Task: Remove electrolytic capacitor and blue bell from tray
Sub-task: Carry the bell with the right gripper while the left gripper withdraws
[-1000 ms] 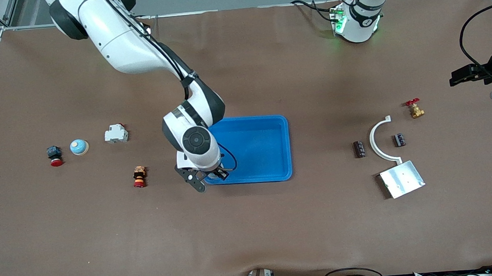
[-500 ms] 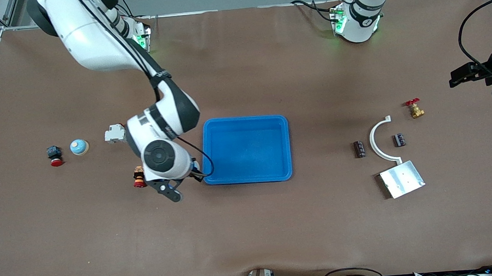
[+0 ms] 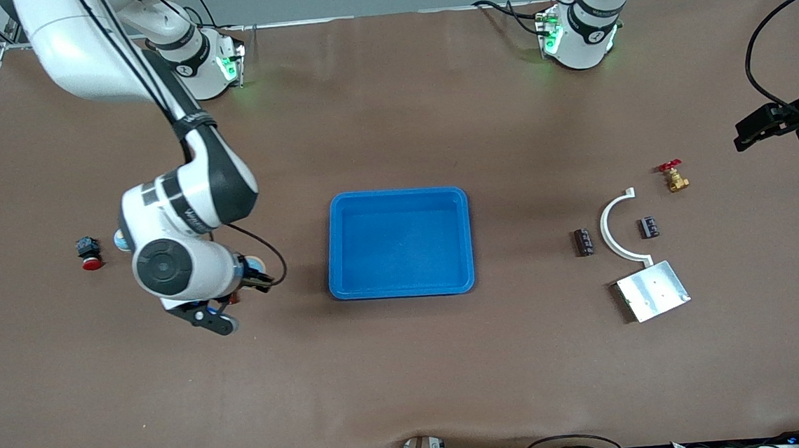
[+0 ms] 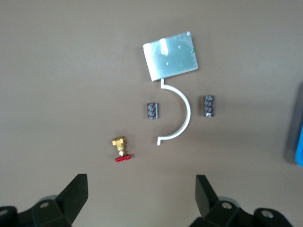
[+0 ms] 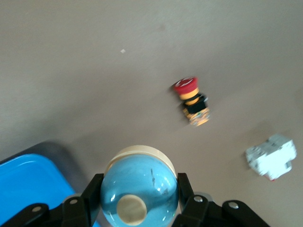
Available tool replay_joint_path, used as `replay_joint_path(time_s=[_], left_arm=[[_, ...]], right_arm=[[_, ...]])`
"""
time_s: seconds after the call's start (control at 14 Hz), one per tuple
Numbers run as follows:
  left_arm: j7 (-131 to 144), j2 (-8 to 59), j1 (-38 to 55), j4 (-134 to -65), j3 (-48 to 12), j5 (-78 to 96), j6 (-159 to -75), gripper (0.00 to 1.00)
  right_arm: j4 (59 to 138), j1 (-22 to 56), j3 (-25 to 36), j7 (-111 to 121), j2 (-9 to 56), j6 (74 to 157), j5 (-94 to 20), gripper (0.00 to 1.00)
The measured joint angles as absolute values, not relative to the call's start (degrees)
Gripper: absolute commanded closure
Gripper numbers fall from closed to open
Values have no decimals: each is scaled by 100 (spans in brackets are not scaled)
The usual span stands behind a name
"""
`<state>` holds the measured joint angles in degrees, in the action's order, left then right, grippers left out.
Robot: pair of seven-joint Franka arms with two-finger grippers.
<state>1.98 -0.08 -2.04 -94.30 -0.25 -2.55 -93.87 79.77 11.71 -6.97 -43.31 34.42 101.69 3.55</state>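
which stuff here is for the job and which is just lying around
For the job: pale blue dome bell held by right gripper over table near blue plastic tray; two dark ribbed blocks, maybe capacitors; left gripper open, waiting over its table end.
Lying about: red-capped buttons, white breaker, brass valve, white curved bracket, metal plate.

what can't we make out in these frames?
- Front view: the right arm covers the white breaker; only the right wrist view shows it.
- Front view: the right gripper, shut on the bell, hides most of the orange push button.
- Front view: the picture's edge cuts off the waiting left arm; the left gripper is open.
- Either view: the two dark parts are too small to identify.
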Motion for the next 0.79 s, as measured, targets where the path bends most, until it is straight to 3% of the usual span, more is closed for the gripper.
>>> replay_joint_path(time_s=[0.29, 0.79], left_arm=[[322, 300, -173, -8859, -244, -68, -9389, 0], [322, 506, -160, -8719, -253, 224, -9388, 0]], right_arm=[[9298, 740, -697, -3542, 2853, 11196, 355, 100], [10810, 79, -693, -2077, 2273, 12601, 357, 100]])
